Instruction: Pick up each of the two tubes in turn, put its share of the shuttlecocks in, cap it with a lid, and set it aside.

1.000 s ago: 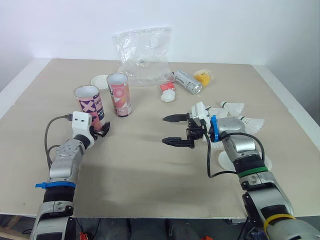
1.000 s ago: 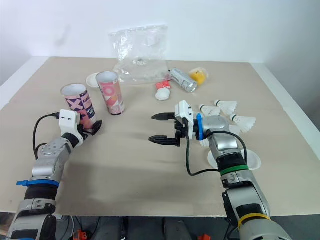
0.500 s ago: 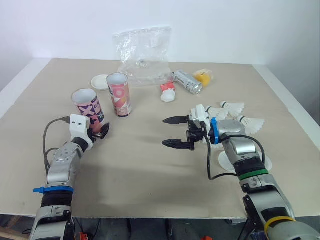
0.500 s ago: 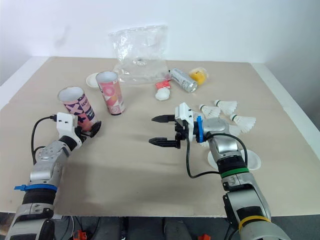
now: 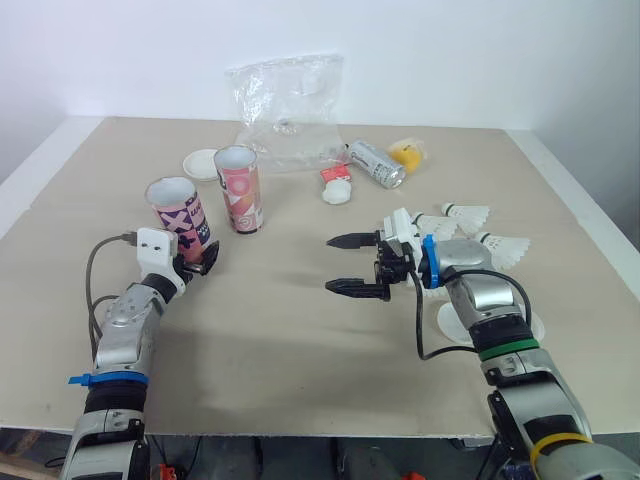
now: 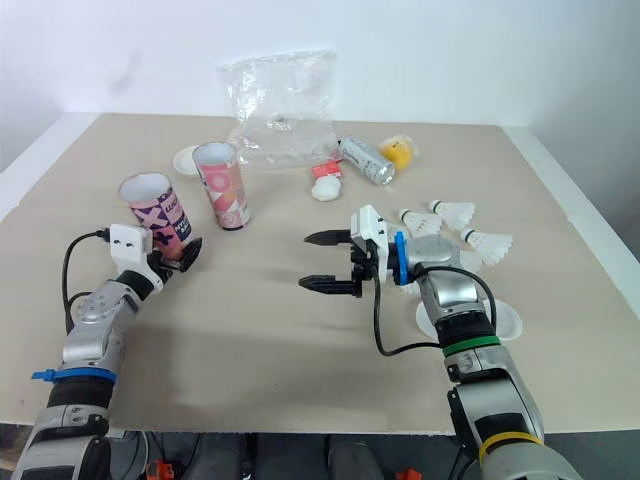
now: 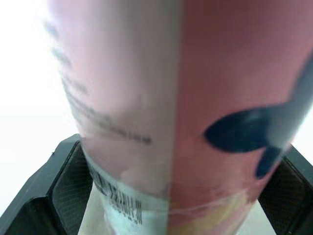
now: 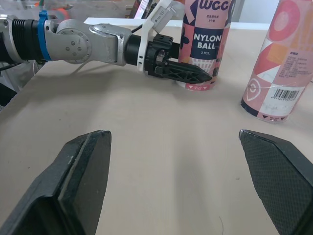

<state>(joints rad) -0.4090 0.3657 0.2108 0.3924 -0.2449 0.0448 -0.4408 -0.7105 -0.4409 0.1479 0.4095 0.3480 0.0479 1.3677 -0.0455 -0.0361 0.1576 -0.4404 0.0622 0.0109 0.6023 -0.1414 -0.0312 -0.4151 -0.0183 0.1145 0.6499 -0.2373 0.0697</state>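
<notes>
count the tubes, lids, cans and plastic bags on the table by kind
tubes: 2
white lids: 2
silver can: 1
plastic bag: 1
total: 6

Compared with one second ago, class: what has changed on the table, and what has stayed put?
The left claw, shut on the left tube near its base, has tipped it slightly to the robot's left. The right claw stays open over mid-table. The other tube and the shuttlecocks have not moved.
</notes>
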